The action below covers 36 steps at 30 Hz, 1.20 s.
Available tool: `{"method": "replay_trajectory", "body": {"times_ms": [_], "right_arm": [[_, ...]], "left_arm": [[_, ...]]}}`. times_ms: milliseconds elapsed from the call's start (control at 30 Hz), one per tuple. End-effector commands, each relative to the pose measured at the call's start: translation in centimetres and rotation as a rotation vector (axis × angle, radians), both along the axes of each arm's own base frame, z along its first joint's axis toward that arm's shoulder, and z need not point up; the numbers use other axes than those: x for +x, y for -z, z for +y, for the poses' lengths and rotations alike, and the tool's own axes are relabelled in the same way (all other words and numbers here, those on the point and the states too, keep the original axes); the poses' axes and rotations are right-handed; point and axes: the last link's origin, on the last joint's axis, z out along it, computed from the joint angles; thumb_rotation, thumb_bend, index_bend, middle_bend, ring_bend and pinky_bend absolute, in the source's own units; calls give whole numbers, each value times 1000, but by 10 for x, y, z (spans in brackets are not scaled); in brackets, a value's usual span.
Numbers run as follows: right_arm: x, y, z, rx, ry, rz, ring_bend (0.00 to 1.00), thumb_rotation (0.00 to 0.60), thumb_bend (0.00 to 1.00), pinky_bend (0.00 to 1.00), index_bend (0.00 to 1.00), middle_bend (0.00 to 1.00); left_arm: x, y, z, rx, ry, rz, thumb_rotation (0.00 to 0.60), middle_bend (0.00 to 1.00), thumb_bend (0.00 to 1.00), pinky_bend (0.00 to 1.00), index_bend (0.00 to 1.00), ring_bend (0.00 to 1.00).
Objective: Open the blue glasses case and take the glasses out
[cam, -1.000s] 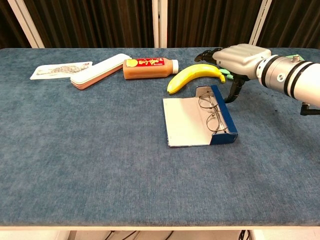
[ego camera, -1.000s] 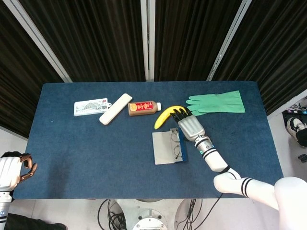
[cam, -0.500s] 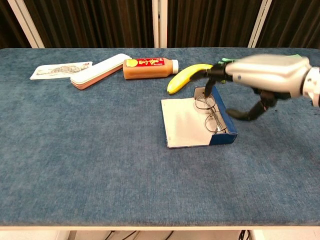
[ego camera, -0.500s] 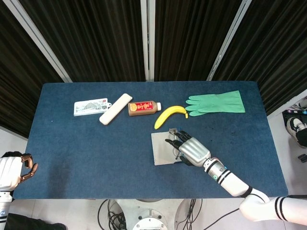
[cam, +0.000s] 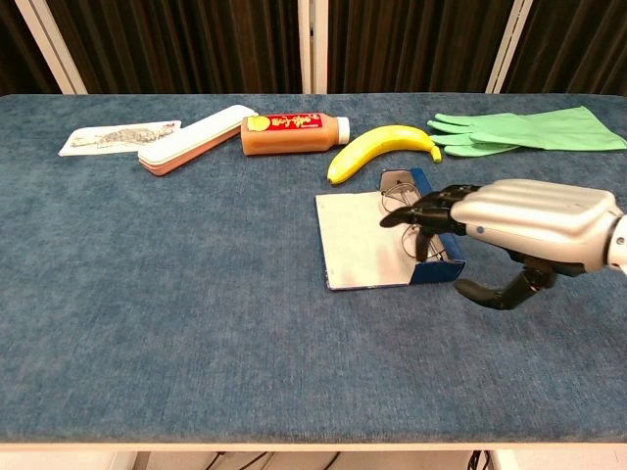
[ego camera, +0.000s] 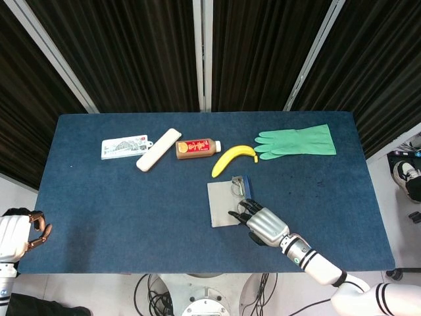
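The blue glasses case (ego camera: 245, 186) (cam: 439, 255) lies open in the middle of the table, its white lid (ego camera: 220, 205) (cam: 358, 240) flat to the left. The wire-framed glasses (ego camera: 237, 188) (cam: 396, 188) rest in the blue tray. My right hand (ego camera: 265, 224) (cam: 529, 220) is at the near right of the case, palm down, its dark fingertips (cam: 423, 209) spread over the near half of the glasses. I see nothing held in it. My left hand (ego camera: 18, 234) hangs off the table's near left corner, fingers curled, holding nothing.
A banana (ego camera: 232, 158) (cam: 380, 149) lies just beyond the case. A brown bottle (ego camera: 197, 147) (cam: 294, 132), a cream case (ego camera: 158, 149) (cam: 194, 138) and a printed card (ego camera: 123, 147) (cam: 118, 136) sit at the far left. A green glove (ego camera: 296, 141) (cam: 529, 131) lies far right.
My right hand has come from beside the banana, over the case, to its near right side, and now sits with its fingertips above the glasses. The left hand has not moved.
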Motion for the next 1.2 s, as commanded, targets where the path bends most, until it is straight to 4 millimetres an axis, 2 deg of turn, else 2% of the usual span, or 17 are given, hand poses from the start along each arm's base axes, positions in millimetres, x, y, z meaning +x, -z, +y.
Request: {"method": "replay_trajectory", "body": {"times_ms": [33,267,367,500,633,900,1067,1200], "right_arm": [[-13,-8,4,-27,21,28,0,600,468,0,0,306],[-46,-29,1,-96,97,104,0,600,468,0,0,318],[-53,-33,-10,-120,123,124,0,600,468,0,0,318],[-54,-32,-35,-154,148,123,0,600,468,0,0,315],[-48,-28,-58,-178,156,112,0,600,467,0,0,309],[-24,-36,-68,-193,136,4,0,600,437,0,9,293],[-10,-30,-82,-212,131,-18,0,600,434,0,106,280],[-8,-14,-97,-205,144,32,0,600,403,0,179,248]], "left_arm": [[0,0,0,0,0,0,600,679,328,430,709,489],[0,0,0,1,1,4,600,679,328,430,709,489],[1,0,0,2,0,5,600,679,328,430,709,489],[1,1,0,5,-2,7,600,679,328,430,710,489],[0,1,0,7,-3,6,600,679,328,430,709,489],[0,0,0,1,-1,3,600,679,328,430,709,489],[0,0,0,0,1,-2,600,679,328,430,709,489],[0,0,0,0,1,-4,600,679,328,430,709,489]]}}
